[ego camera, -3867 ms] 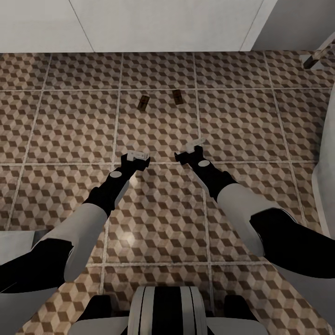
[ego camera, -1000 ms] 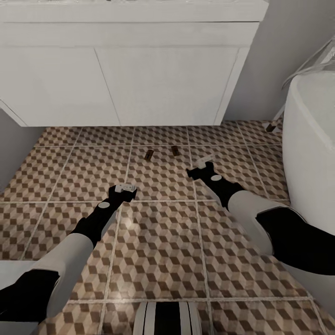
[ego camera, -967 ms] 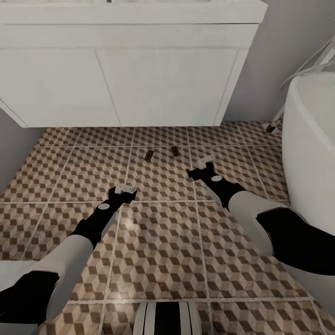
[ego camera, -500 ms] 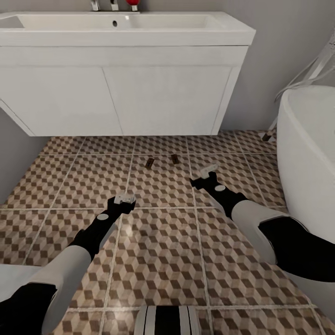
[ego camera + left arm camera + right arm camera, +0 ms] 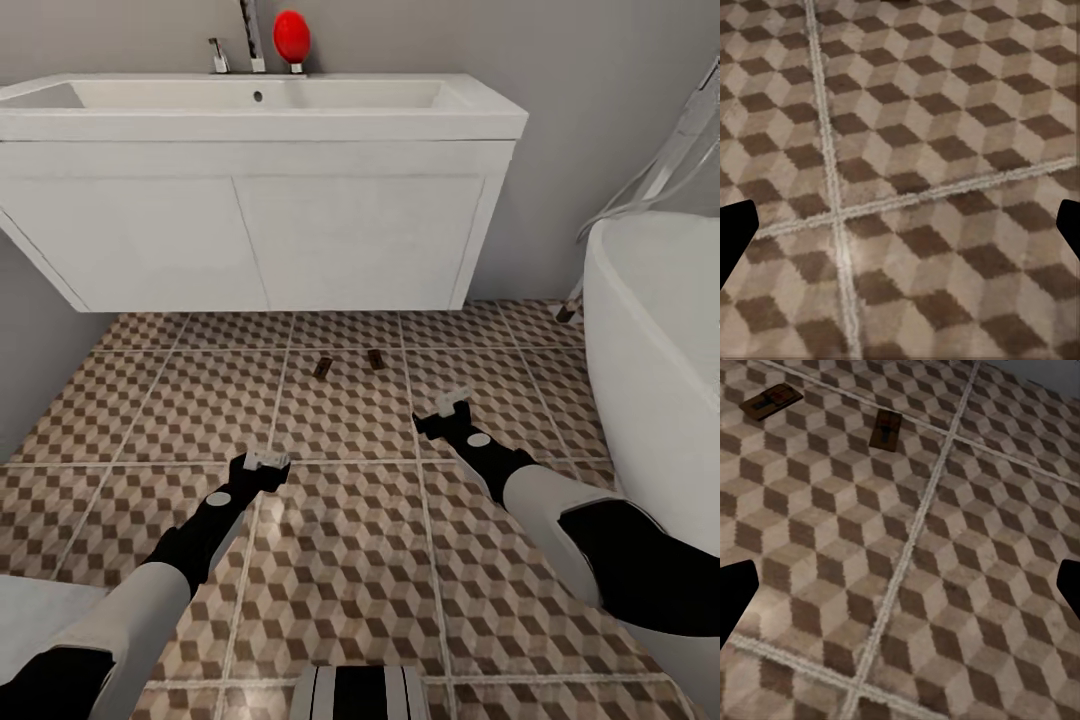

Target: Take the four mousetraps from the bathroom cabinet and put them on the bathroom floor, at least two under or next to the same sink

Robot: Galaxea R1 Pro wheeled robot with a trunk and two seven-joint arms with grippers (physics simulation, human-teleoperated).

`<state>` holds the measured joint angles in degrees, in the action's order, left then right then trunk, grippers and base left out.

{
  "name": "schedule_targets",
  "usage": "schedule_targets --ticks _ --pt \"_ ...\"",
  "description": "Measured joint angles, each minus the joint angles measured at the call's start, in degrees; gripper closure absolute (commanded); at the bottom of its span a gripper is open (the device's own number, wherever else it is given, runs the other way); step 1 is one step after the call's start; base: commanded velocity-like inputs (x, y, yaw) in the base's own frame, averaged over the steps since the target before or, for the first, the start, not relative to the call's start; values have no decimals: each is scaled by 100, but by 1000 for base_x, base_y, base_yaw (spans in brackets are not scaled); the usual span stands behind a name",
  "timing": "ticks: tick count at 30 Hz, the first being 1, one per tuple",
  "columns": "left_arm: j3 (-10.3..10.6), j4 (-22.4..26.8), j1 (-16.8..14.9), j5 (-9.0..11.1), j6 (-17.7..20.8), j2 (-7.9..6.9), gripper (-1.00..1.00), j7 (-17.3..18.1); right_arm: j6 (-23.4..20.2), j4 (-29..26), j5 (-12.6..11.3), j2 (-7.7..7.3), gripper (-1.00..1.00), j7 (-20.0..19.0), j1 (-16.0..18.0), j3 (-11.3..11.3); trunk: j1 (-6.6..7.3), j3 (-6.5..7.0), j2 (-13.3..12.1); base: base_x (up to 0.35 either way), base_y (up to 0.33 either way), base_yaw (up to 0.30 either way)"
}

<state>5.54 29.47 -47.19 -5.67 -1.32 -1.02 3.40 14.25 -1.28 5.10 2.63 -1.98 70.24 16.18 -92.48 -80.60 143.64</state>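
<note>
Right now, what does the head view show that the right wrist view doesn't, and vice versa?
Head view alone: the white sink with its tap, a red round thing on its back edge, the vanity below, the bathtub, and both grippers, left and right. Right wrist view alone: the wire on the traps, plus the dark fingertips spread wide apart. Both: two mousetraps lying apart on the patterned tile floor.
</note>
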Motion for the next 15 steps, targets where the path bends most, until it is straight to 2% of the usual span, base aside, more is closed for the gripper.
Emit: schedule_targets --ticks 15 --pt "1 -17 477 2 -273 -1 -100 4 362 -1 6 -76 -100 0 -537 3 39 332 -20 0 0 0"
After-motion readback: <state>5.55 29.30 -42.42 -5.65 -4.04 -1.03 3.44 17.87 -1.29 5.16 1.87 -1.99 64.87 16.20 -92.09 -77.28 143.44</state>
